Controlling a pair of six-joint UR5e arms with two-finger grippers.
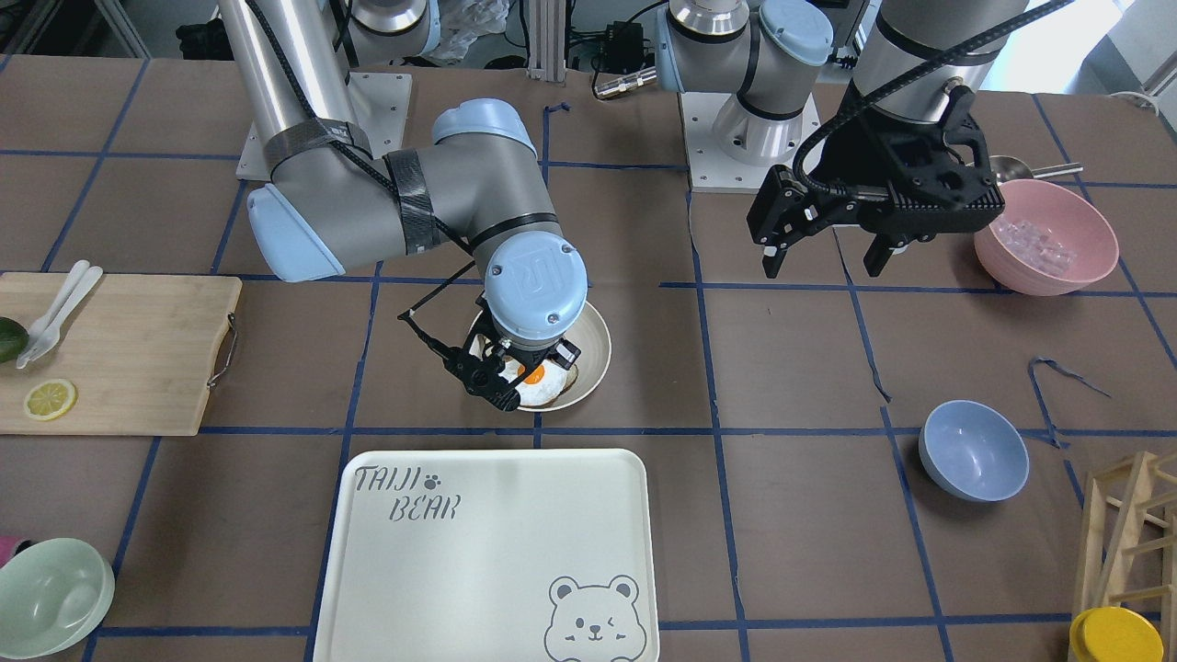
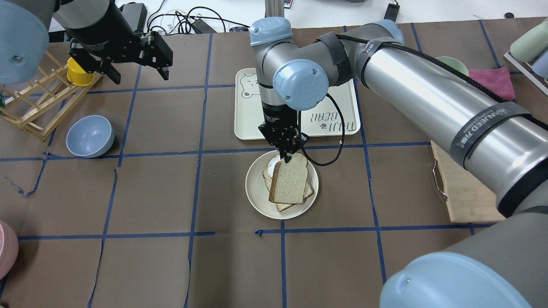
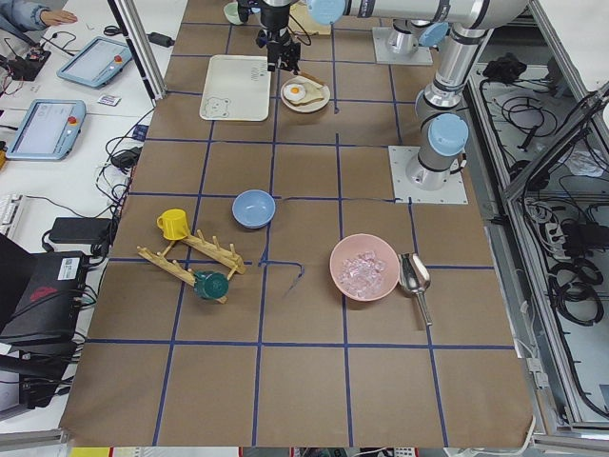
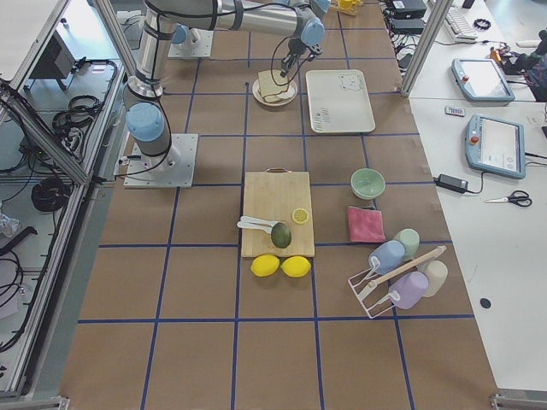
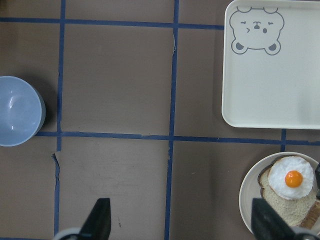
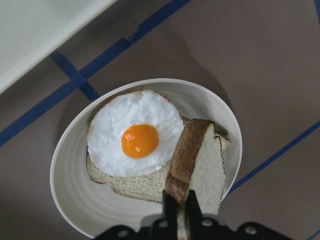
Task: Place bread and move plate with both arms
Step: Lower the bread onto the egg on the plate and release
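Observation:
The round cream plate [image 2: 252, 192] sits mid-table and holds a smaller slice topped with a fried egg [image 6: 135, 135]. My right gripper [image 2: 286, 159] is shut on the crust edge of the bread [image 2: 291, 182], the larger speckled slice. It holds the bread tilted over the plate, beside the egg; the wrist view shows the bread [image 6: 207, 175] edge-on. I cannot tell whether its lower end touches the plate. My left gripper [image 2: 140, 77] is open and empty, high above the table's far left part, well away from the plate [image 5: 245, 195].
The white bear-print tray [image 2: 252, 124] lies just beyond the plate. A blue bowl [image 2: 90, 136] sits to the left, with a wooden rack [image 2: 38, 107] and a yellow cup [image 2: 79, 72]. A cutting board [image 1: 119, 354] and a pink bowl [image 1: 1044, 234] are at the sides.

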